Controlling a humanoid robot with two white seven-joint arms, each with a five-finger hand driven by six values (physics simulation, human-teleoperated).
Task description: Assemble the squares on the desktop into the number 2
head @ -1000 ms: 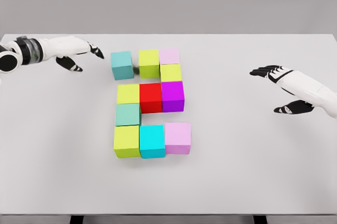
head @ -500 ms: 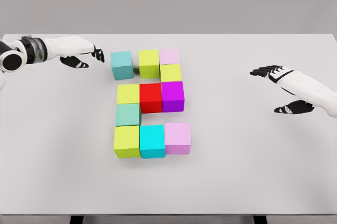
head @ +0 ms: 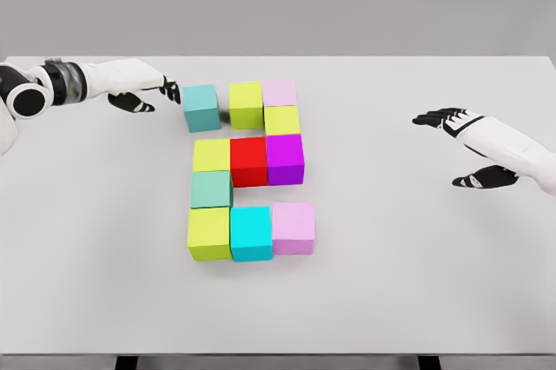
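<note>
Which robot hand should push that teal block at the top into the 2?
Left. The left robot hand has its fingertips right beside the teal block, which sits apart from the yellow-green block. The right robot hand is far off.

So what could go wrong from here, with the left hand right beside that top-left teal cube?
1. The left hand has its fingers at the teal cube, which sits slightly apart from the yellow-green cube. Too hard a push could shove both and disturb the pink cube beyond.
2. An off-centre push may leave the teal cube skewed, so the top row stays uneven.
3. The right hand hovers far away, unable to brace anything.
</note>
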